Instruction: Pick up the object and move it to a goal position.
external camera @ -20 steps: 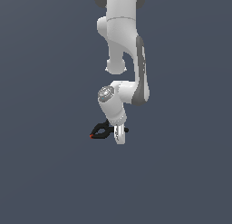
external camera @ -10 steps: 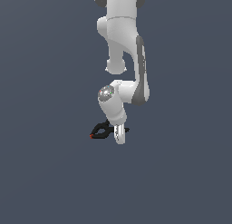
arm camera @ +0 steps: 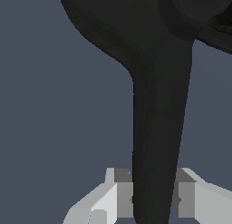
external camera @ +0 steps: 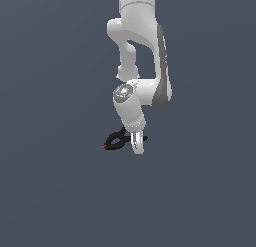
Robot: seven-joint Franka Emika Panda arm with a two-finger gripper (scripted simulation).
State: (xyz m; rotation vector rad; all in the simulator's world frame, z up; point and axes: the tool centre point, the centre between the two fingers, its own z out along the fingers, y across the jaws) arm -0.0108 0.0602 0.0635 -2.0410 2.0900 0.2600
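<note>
The tool stays closed on one handle of the black spring clamp, the pads pressing the handle from both sides. The gripper has carried the clamp slightly up and to the right in the exterior view, so the grasp looks settled and continuing toward the goal seems due.

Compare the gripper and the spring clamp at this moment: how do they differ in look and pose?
Colour: the gripper is white with grey finger pads, while the spring clamp is black with a small red tip.
Pose: the gripper points downward; the clamp extends sideways toward the exterior view's left.
Shared: they are in contact, the fingers closed on one black handle.
</note>
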